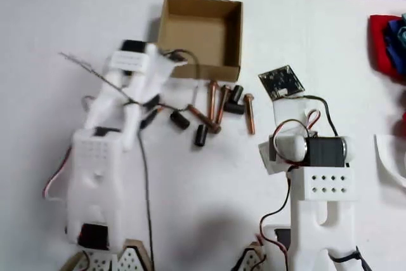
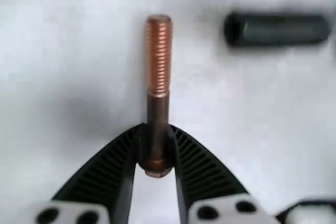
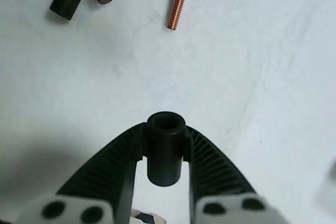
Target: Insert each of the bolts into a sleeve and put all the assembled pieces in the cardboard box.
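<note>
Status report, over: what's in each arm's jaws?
Left jaws shut on bolt. Right jaws shut on sleeve. Cardboard box empty. Loose bolts, sleeves on table.

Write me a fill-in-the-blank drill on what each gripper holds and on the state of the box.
1. The left gripper is shut on a copper-coloured ____.
2. The right gripper is shut on a black ____.
3. The cardboard box at the far side of the table is ____ inside.

Missing words: bolt; sleeve; empty.
</note>
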Tool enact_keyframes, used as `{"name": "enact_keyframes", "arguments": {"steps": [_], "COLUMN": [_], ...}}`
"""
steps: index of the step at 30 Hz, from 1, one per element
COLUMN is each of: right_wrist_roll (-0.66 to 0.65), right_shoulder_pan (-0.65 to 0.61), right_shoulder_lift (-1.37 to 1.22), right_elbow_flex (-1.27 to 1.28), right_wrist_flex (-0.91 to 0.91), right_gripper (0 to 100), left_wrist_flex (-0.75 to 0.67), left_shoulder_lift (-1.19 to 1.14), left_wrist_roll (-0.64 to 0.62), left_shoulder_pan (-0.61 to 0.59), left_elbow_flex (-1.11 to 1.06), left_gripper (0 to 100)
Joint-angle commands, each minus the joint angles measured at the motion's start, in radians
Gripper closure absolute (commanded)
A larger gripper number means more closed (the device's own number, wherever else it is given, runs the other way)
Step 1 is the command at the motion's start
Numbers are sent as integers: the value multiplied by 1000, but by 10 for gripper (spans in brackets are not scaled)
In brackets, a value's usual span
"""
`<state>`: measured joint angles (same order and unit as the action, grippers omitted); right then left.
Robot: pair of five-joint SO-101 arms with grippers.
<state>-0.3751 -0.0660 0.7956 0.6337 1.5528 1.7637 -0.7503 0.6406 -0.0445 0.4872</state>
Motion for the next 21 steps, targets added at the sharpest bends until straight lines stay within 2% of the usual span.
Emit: {"name": "enact_keyframes", "arguments": {"steps": [1, 5, 8, 13, 16, 21], "right_wrist_roll": [-8, -8, -8, -8, -8, -8], "right_shoulder_pan": [5, 4, 4, 8, 10, 4], "right_shoulder_lift": [31, 31, 31, 31, 31, 31], "right_elbow_flex": [-3, -3, -3, -3, -2, -2], "right_wrist_flex": [-12, -19, -31, -31, -31, -31], "right_gripper": [978, 978, 978, 978, 978, 978], "left_wrist_flex": [21, 18, -17, -114, -157, -186], "left_shoulder_lift": [235, 344, 348, 348, 348, 348], "left_wrist_roll": [272, 434, 476, 466, 370, 276], "left_shoulder_pan": [-71, -87, -81, -87, -81, -20], "left_elbow_flex": [-165, -314, -355, -358, -357, -358], "left_gripper": [974, 974, 974, 969, 966, 832]}}
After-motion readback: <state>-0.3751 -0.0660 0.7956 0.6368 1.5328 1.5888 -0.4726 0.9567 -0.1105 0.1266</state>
